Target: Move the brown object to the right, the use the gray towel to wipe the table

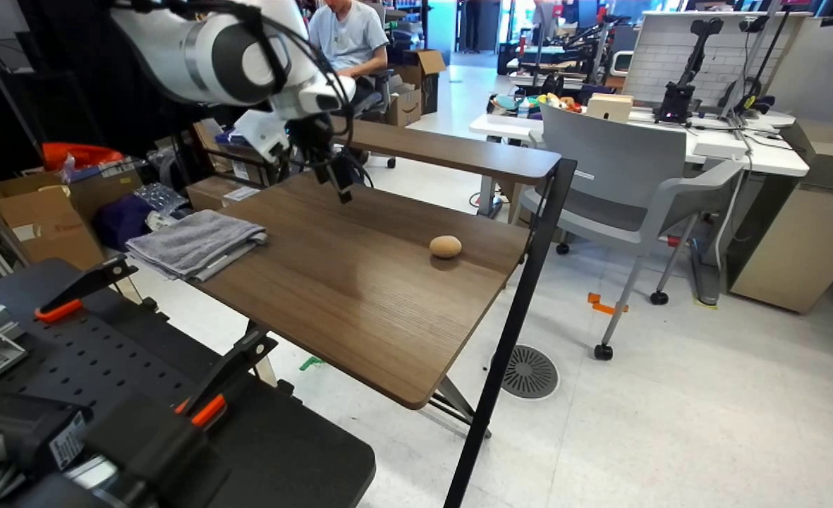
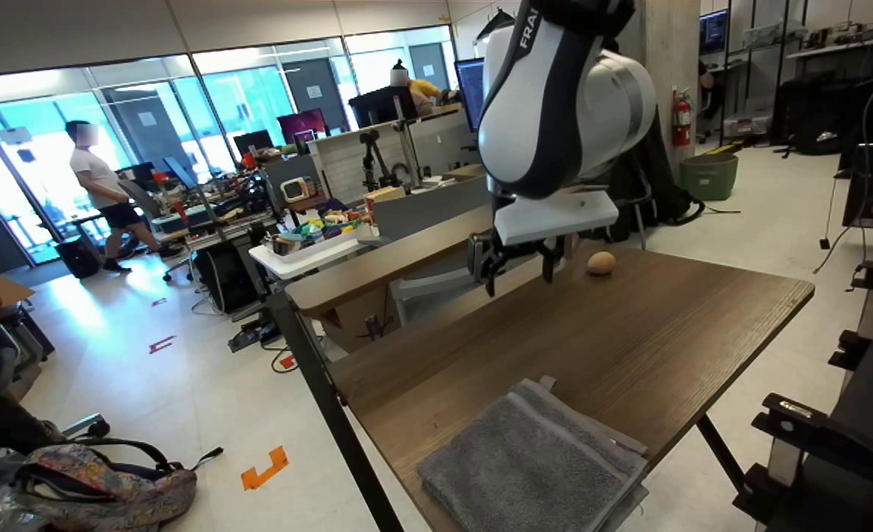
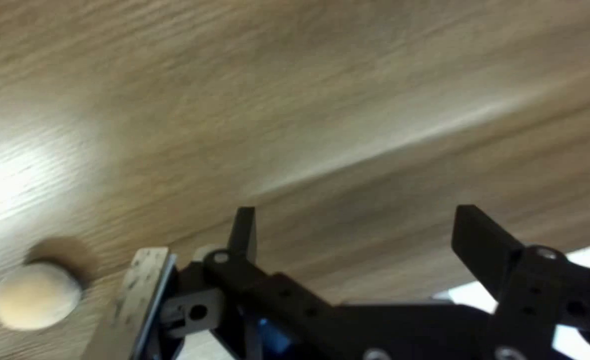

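Gray terry towel (image 2: 532, 458), one, lies folded nearest in an exterior view on one wood-grain table (image 2: 702, 310); beyond the towel hovers one gripper (image 2: 519, 285), its two fingers (image 2: 548, 267) spread wide; farthest, one egg-shaped object (image 2: 601, 263) (tan-brown, on its side) rests near the table's far end.

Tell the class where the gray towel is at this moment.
In an exterior view, the gray towel lies folded at the left edge of the table, with the brown object well apart from it, toward the table's right side.
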You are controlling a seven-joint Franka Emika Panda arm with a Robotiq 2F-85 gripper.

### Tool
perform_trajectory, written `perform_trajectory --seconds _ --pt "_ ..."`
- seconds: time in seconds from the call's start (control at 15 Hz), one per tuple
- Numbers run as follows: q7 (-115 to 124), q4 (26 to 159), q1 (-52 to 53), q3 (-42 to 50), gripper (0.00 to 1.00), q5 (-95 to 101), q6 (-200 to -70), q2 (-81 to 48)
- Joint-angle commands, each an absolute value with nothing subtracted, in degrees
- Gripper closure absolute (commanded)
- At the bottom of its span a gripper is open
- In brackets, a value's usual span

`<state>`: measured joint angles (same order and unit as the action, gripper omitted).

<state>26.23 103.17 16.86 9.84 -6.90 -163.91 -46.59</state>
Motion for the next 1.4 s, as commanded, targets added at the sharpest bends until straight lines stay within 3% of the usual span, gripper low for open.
perform_trajectory --seconds 0.0,0.4,0.73,1.07,1.33 --pt "33.0 100.5 19.4 13.8 0.00 -6.4 -153.7 -43.8" --pt "32.4 108.5 21.8 9.7 0.00 0.1 -138.2 -34.0" --pt "32.6 110.0 21.7 3.6 0.00 2.0 -129.9 -33.8" --pt "32.4 112.2 21.8 -0.2 0.00 1.6 -130.5 -36.8" --pt "28.2 115.2 20.2 -4.2 0.00 -1.3 -138.1 -39.9"
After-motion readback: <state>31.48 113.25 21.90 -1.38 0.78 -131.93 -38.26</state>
